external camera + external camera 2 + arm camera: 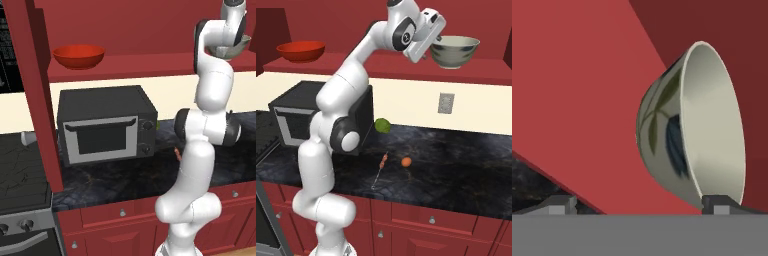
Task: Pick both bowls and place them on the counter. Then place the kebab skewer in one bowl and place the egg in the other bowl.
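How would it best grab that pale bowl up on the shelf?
Probably by the rim: one finger inside, one outside the thin wall of the cream-grey bowl, coming from its left side where the open gripper already is. It stands upright on the shelf, too wide to span.

A wide glossy red bowl [301, 51] sits at the left end of the long red shelf [381, 64], and the wide pale cream-grey bowl with a mottled outside [454, 51] sits on it well to the right, the end effector [435, 39] just beside its left rim. Below on the dark marbled stone table [456, 165], a boxy black microwave oven [106, 125] stands at the left against the wall. To its right lie a small green round fruit [382, 125] near the wall and, nearer the front edge, the thin metal kebab skewer [380, 171] with the small round orange-brown egg [406, 161] just to its right.
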You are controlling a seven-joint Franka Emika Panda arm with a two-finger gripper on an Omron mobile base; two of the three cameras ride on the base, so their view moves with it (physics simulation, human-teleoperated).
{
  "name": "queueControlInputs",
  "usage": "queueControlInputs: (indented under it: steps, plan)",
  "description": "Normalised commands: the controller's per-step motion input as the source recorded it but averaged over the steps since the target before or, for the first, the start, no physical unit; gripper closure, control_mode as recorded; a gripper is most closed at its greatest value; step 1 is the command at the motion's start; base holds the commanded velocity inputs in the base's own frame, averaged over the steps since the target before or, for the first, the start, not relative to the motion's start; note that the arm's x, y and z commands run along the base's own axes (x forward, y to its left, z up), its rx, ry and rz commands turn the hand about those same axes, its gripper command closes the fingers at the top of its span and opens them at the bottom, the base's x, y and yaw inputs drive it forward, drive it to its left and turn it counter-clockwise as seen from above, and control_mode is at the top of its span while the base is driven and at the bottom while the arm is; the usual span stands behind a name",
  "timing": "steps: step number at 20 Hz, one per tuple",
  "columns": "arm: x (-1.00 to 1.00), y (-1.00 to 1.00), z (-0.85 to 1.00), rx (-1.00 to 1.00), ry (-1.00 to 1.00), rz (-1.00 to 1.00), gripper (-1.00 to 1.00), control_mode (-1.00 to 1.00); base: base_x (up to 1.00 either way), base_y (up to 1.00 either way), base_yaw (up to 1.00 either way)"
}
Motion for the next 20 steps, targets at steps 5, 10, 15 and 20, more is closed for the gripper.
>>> queueControlInputs:
  steps: [5,10,15,20]
  plan:
    - [0.19,-0.07,-0.11,-0.04,-0.01,0.0,-1.0,-1.0,0.0,0.0,0.0]
    - [0.24,-0.12,-0.05,-0.02,-0.01,0.0,-1.0,-1.0,0.0,0.0,0.0]
    - [0.31,-0.14,0.0,0.0,0.0,0.0,-1.0,-1.0,0.0,0.0,0.0]
    - [0.15,-0.07,0.0,0.0,0.0,0.0,-1.0,-1.0,0.0,0.0,0.0]
